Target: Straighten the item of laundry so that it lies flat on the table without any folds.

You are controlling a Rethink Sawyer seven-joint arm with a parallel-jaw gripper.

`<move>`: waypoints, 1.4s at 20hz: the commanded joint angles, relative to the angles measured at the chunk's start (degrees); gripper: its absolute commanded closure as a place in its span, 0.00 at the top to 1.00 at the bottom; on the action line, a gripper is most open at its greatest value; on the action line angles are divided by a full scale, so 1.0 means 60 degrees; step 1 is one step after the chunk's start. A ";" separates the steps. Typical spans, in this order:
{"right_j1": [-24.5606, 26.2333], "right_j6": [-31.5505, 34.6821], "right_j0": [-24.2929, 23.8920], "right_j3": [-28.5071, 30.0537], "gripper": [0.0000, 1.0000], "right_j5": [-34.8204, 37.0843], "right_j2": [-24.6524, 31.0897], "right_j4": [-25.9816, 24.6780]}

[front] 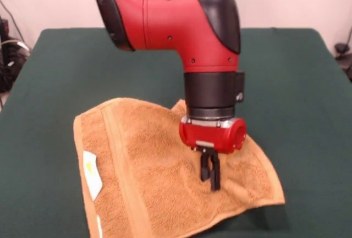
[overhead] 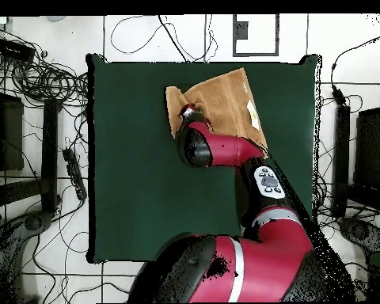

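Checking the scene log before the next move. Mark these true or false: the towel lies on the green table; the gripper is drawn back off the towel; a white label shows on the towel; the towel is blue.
1. The towel lies on the green table: true.
2. The gripper is drawn back off the towel: false, it hangs right over the cloth.
3. A white label shows on the towel: true.
4. The towel is blue: false, it is orange-tan.

Loose black cables point(overhead: 43, 79) tangle on the pale floor point(overhead: 138, 36) beside one long side of the table, with a black power strip point(overhead: 73, 174) lying nearer its edge. A dark framed panel point(overhead: 254, 33) sits on the floor past the far end. More cables point(overhead: 347, 103) trail along the opposite side.
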 commanded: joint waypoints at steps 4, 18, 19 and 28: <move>0.1485 -0.0248 -0.0056 -0.0707 0.00 0.0129 0.1349 -0.1087; 0.1220 0.0669 0.0805 -0.0611 1.00 0.0889 0.0093 0.0077; 0.1140 0.0647 0.0648 -0.0436 1.00 0.0985 0.0280 0.0072; -0.0539 -0.0031 -0.0349 0.1247 1.00 0.3321 0.0643 0.0330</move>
